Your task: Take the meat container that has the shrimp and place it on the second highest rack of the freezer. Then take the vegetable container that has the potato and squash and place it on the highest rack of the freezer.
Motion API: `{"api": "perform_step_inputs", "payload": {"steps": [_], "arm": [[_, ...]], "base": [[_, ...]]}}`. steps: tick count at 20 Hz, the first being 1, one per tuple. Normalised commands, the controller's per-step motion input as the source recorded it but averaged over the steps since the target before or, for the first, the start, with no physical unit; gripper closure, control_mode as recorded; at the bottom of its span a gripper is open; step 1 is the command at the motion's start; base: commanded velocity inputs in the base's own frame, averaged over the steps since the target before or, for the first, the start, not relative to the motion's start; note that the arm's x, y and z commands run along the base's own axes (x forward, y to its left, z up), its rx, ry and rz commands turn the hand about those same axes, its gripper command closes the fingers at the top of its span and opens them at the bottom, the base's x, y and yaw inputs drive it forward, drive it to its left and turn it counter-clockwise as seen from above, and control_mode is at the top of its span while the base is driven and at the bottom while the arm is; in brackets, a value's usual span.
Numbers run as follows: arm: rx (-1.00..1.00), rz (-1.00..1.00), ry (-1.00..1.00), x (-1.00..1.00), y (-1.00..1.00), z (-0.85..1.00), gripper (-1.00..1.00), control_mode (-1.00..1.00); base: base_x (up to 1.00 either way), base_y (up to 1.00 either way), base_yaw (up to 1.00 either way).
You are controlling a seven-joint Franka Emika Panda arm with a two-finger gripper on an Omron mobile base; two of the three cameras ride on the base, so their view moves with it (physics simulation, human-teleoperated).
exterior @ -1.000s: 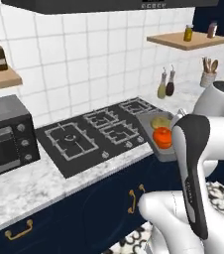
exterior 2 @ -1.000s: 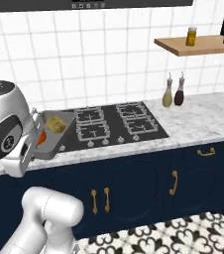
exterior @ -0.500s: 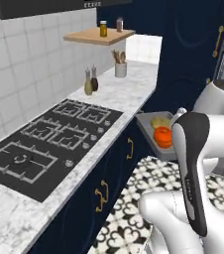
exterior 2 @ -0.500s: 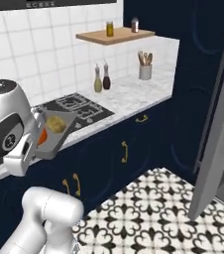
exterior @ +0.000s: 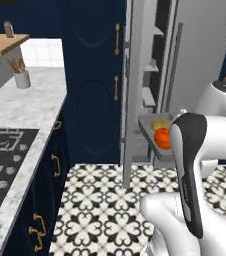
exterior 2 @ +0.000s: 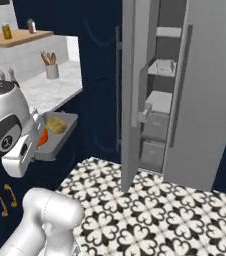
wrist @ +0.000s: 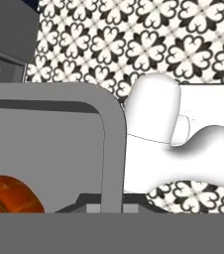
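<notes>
Base has swung from the counter toward the tall light-grey freezer; gripper clasps the flat grey vegetable tray's rim, ready for the highest shelf.

Glossy white rounded arm — black joint bands, grey-black wrist cap.
</notes>
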Motion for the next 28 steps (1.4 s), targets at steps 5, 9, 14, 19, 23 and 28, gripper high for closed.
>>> {"api": "perform_step_inputs", "payload": {"steps": [5, 9, 14, 19, 23, 28], "arm": [[0.00, 0.00, 0.00, 0.00, 0.00, 0.00, 1.00, 1.00], [0.00, 0.00, 0.00, 0.00, 0.00, 0.00, 1.00, 1.00], [0.00, 0.00, 0.00, 0.00, 0.00, 0.00, 1.00, 1.00], [0.00, 0.00, 0.00, 0.00, 0.00, 0.00, 1.00, 1.00], [0.00, 0.00, 0.00, 0.00, 0.00, 0.00, 1.00, 1.00], [0.00, 0.00, 0.00, 0.00, 0.00, 0.00, 1.00, 1.00]], "base": [[0.28, -0.98, -0.36], [0.61, -0.92, -0.10], [0.89, -0.78, 0.01], [0.94, -0.12, -0.05], [0.70, 0.19, -0.05], [0.49, 0.34, 0.00]]}}
